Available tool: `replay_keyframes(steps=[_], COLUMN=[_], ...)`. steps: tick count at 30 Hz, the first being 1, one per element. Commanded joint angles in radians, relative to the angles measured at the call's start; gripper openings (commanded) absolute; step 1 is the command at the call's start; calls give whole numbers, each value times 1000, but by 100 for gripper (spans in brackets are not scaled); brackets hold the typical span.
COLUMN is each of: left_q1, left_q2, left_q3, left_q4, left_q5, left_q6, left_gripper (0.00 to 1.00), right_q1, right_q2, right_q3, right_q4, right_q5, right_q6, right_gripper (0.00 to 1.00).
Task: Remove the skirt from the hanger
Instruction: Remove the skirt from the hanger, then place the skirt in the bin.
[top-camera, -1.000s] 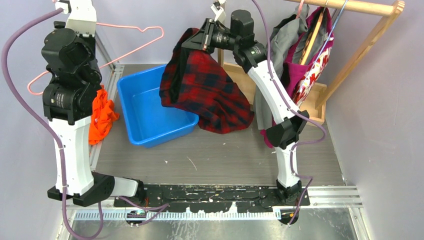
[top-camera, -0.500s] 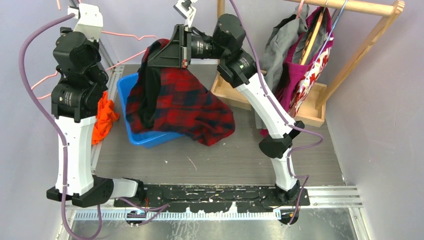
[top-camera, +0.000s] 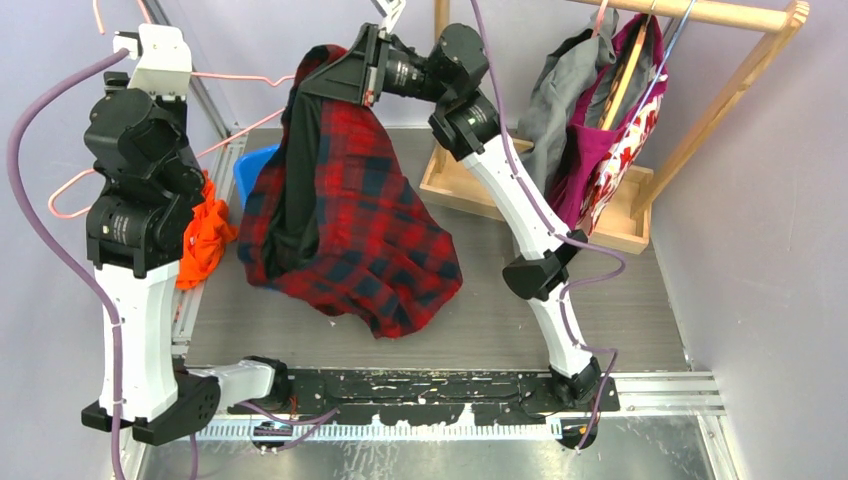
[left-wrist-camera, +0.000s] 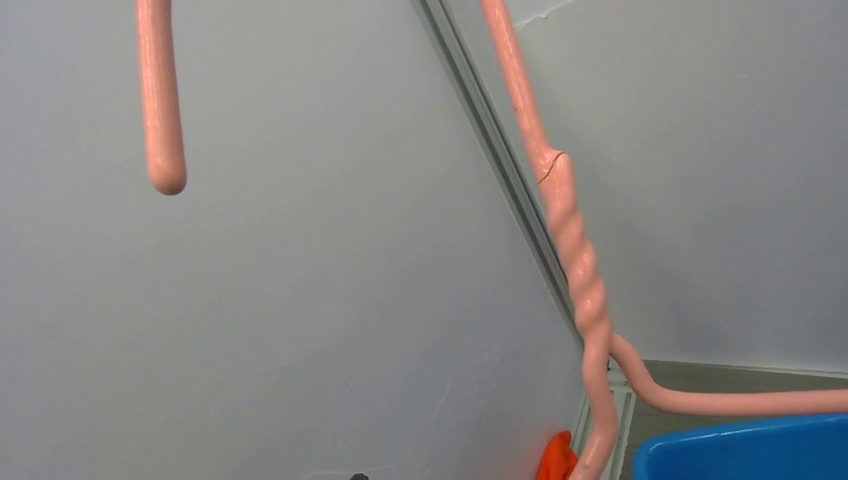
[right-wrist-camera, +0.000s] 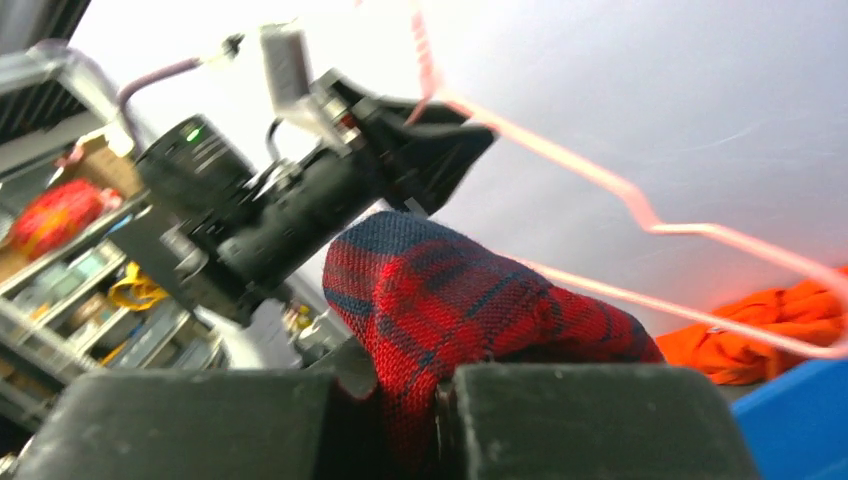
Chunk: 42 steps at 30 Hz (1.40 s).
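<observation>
The red plaid skirt (top-camera: 350, 230) hangs in a long fold from my right gripper (top-camera: 318, 88), which is raised high at the back and shut on the cloth's top edge. In the right wrist view the skirt (right-wrist-camera: 450, 290) bulges up from between the two black pads of that gripper (right-wrist-camera: 440, 400). The pink wire hanger (top-camera: 235, 76) is held aloft at the far left by my left gripper (top-camera: 165, 62), seen shut on the wire in the right wrist view (right-wrist-camera: 447, 112). The hanger (left-wrist-camera: 585, 290) shows its hook and twisted neck bare, with no cloth on them.
A blue bin (top-camera: 252, 165) sits mostly hidden behind the hanging skirt. An orange cloth (top-camera: 205, 235) lies at the table's left edge. A wooden rack (top-camera: 700, 12) at the back right carries grey and magenta garments (top-camera: 620, 120) on hangers.
My right arm has raised the skirt higher and moved it a little left. The left arm with the hanger has shifted only slightly.
</observation>
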<state>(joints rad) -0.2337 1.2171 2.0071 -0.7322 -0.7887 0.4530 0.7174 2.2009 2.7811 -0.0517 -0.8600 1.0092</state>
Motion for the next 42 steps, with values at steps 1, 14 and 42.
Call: replay_keyframes(steps=[1, 14, 42], left_q1=[-13, -32, -93], left_q2=[-17, 0, -127], left_q3=[-27, -50, -288], left_q4=[91, 96, 90], left_q5=[-4, 3, 109], left_q6=[15, 5, -154], left_gripper=[0, 0, 0], right_q1=[-67, -60, 53], right_q2=[-33, 93, 91], right_q3=[77, -22, -307], right_q4=[146, 204, -759], right_q5=[175, 193, 577], right_q6=[-20, 99, -721], right_gripper=[1, 1, 1])
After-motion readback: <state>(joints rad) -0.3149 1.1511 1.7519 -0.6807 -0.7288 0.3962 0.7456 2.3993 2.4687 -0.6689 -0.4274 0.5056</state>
